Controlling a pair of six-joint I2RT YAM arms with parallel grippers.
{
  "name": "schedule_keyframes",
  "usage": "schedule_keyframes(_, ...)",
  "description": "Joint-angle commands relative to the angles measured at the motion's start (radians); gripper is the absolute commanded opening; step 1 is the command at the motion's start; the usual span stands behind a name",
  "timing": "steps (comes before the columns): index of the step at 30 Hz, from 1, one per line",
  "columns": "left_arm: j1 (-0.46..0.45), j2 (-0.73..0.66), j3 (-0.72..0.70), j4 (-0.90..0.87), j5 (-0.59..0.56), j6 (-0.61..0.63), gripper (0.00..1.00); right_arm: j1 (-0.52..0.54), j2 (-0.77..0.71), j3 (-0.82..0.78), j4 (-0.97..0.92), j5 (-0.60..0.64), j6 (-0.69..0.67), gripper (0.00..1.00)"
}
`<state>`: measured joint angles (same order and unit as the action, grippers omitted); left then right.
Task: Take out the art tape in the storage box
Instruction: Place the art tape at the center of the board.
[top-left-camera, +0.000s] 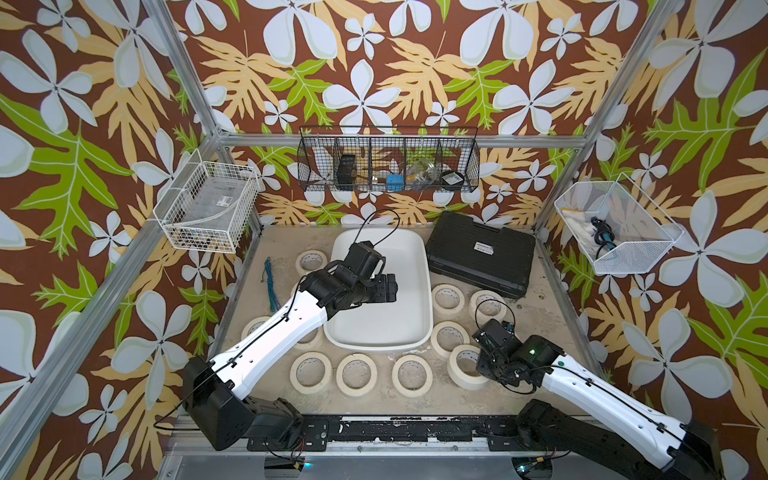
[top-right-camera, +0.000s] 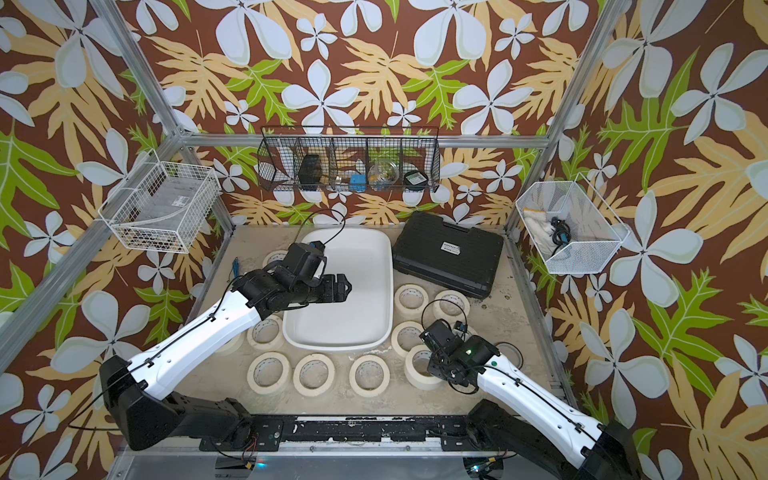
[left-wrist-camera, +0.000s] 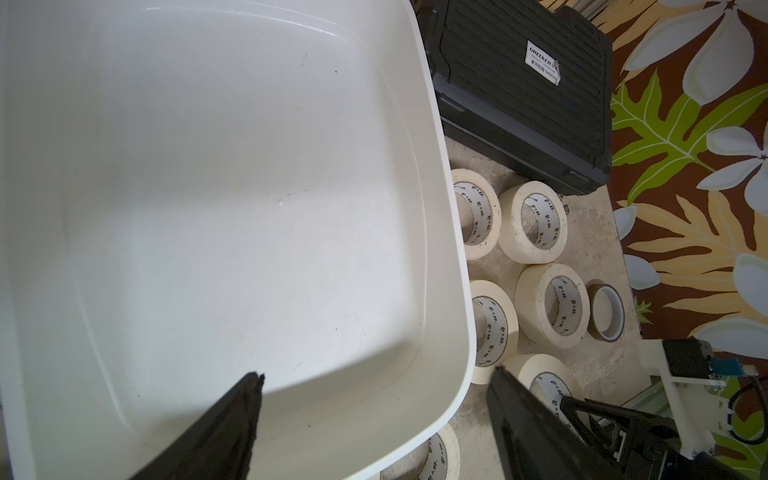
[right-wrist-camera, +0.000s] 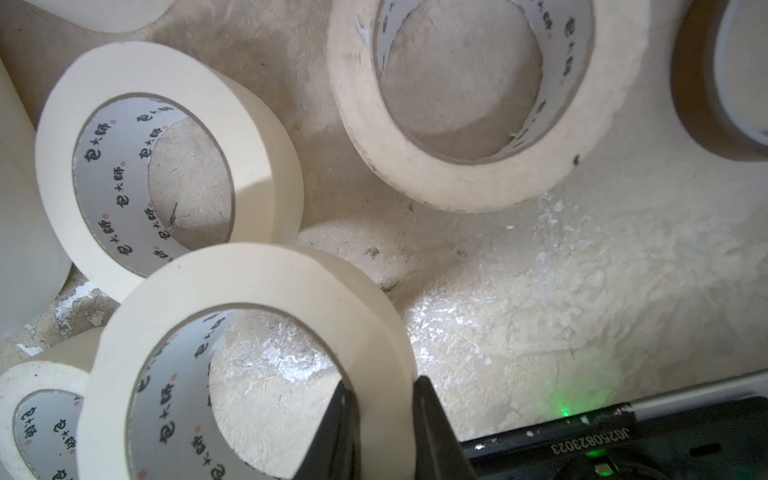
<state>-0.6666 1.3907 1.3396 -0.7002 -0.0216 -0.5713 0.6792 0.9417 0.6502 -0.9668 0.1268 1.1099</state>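
Right tool (right-wrist-camera: 382, 384) is clamped on the wall of one art tape roll (right-wrist-camera: 257, 282), one finger inside the core and one on the outer face. The roll hangs tilted from the tips, and we cannot tell whether its lower edge touches the surface (right-wrist-camera: 540, 311). Left tool (left-wrist-camera: 378, 372) has its fingers wide apart with nothing between them, and hovers over the storage box (top-left-camera: 409, 299). The box floor under it shows no tape where we can see it. The other rolls (top-left-camera: 411, 376) lie flat on the surface outside the box, so we judge this to be the set-down of a last roll. A neighbour roll (right-wrist-camera: 166, 166) sits just beyond the right tool's tips, very near the held rim. A brown tape roll (right-wrist-camera: 706, 91) lies farther off. To do it well:
- level the roll;
- lower it over the bare patch on the side of the tool away from the neighbour;
- part the fingers only once the rim rests flat;
- withdraw straight up so the inner finger does not drag the core.

Likely risk: the roll lands propped on the neighbour.
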Motion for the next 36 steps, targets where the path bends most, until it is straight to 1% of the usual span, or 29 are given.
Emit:
schedule_keyframes(1,0.004,-0.002,-0.002,0.014,0.001,0.012,0.88,0.0,0.012,-0.019,0.008,-0.024,-0.018,0.0)
schedule_keyframes(3,0.004,-0.002,-0.002,0.014,0.004,0.011,0.88,0.0,0.025,-0.02,0.015,-0.014,-0.02,0.0)
schedule_keyframes(6,0.004,-0.002,-0.006,0.018,0.009,0.007,0.88,-0.001,0.044,-0.011,0.029,0.042,-0.03,0.0)
schedule_keyframes(9,0.004,-0.004,-0.008,0.018,0.015,0.007,0.88,0.0,0.063,0.022,0.028,0.054,-0.039,0.0)
schedule_keyframes(14,0.004,-0.016,-0.013,0.015,0.007,0.007,0.88,0.0,0.046,0.106,-0.046,0.078,-0.029,0.0)
schedule_keyframes(18,0.004,-0.017,-0.015,0.015,0.006,0.008,0.88,0.0,0.01,0.156,-0.128,0.04,-0.005,0.0)
schedule_keyframes(23,0.004,-0.01,-0.02,0.023,0.017,0.004,0.88,-0.001,-0.023,0.158,-0.184,0.012,-0.01,0.0)
schedule_keyframes(26,0.004,-0.008,-0.022,0.025,0.019,0.004,0.88,0.0,-0.019,0.145,-0.169,0.0,-0.046,0.0)
schedule_keyframes(29,0.004,-0.009,-0.022,0.026,0.023,0.001,0.88,0.0,-0.002,0.15,-0.18,0.01,-0.042,0.0)
schedule_keyframes(33,0.004,-0.016,-0.022,0.022,0.017,0.006,0.88,0.0,0.012,0.147,-0.171,-0.069,-0.087,0.0)
schedule_keyframes(36,0.004,-0.016,-0.023,0.022,0.018,0.002,0.88,0.0,0.045,0.168,-0.205,-0.077,-0.114,0.0)
